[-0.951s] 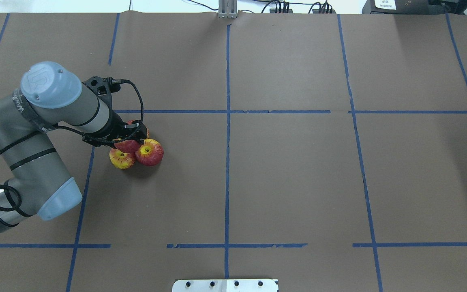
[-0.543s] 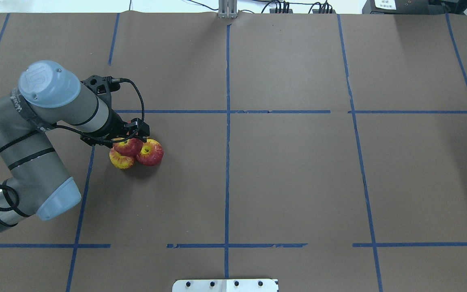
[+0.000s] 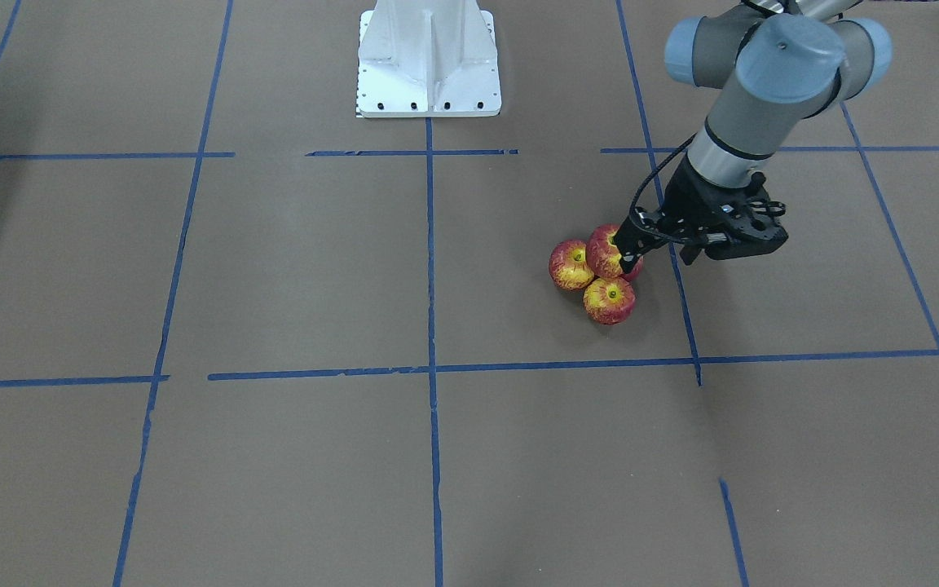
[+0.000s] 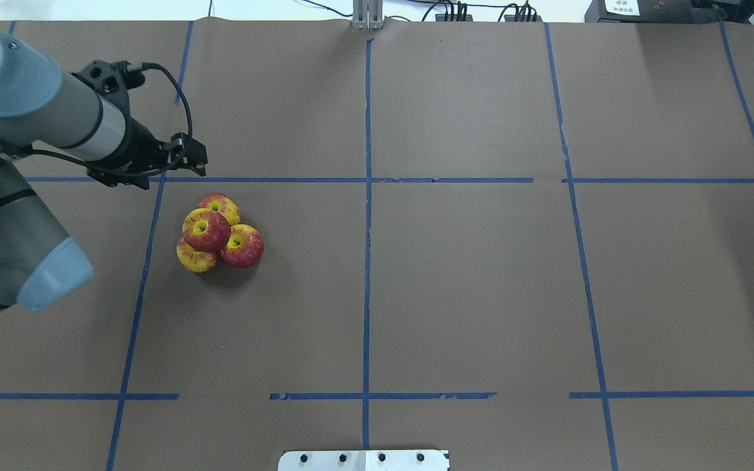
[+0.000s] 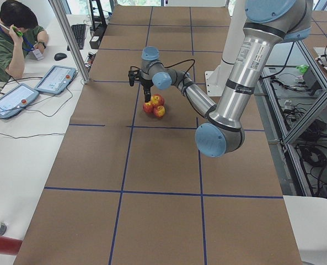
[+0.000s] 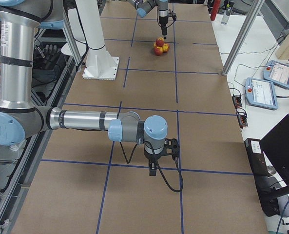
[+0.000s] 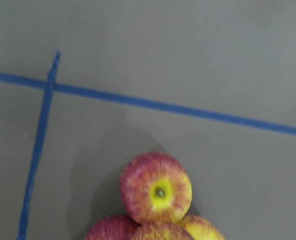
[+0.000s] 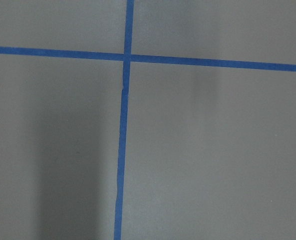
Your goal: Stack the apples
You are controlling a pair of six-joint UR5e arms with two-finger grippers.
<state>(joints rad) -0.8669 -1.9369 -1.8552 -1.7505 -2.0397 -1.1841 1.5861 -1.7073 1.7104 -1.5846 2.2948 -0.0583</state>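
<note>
Bench: brown paper bench [image 4: 455, 294] ruled into squares by blue tape [image 4: 366, 261]; the fruit sits in a square on the robot's left side.
Base: three base apples [image 4: 244, 247] touch in a tight triangle, so their shoulders form a cradle.
Top apple [image 4: 205, 229]: rests in that cradle, dimple up, gripped by nothing.
Left hand [image 4: 188, 157]: hangs beside the pile, clear of it, carrying nothing; its fingers are spread wide.
Right hand [image 6: 153, 170]: well apart, pointing down; spread or pressed together cannot be told.
Judgement: the stack looks finished, though a nudge could roll it.

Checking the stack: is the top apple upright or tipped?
Upright: the top apple's stem dimple faces up in the overhead view; it sits on three apples.
</note>
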